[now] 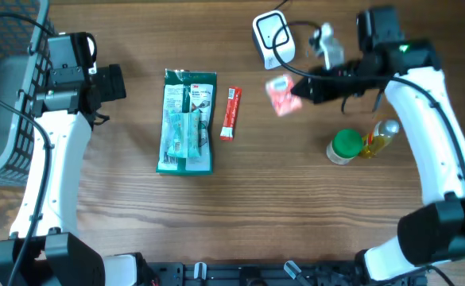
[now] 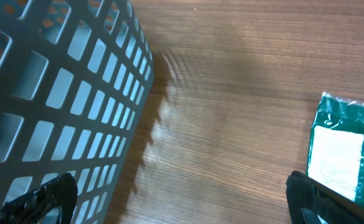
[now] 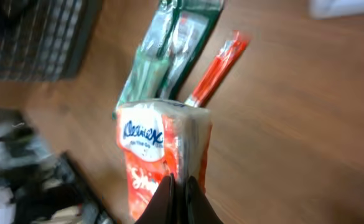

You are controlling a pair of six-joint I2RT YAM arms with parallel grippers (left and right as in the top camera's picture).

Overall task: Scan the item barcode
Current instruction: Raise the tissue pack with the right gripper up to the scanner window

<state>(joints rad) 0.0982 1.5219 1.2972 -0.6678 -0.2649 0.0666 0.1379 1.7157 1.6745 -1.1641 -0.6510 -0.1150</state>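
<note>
Overhead: mesh basket point(image 1: 5, 32) at left edge; tissue pack point(image 1: 280, 95) in right pincer point(image 1: 298, 90)

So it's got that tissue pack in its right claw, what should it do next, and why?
Probably carry the Kleenex pack a little closer to the white scanner and turn it until a barcode faces it. The right gripper is shut on the pack just beside the scanner, and no barcode shows.
</note>
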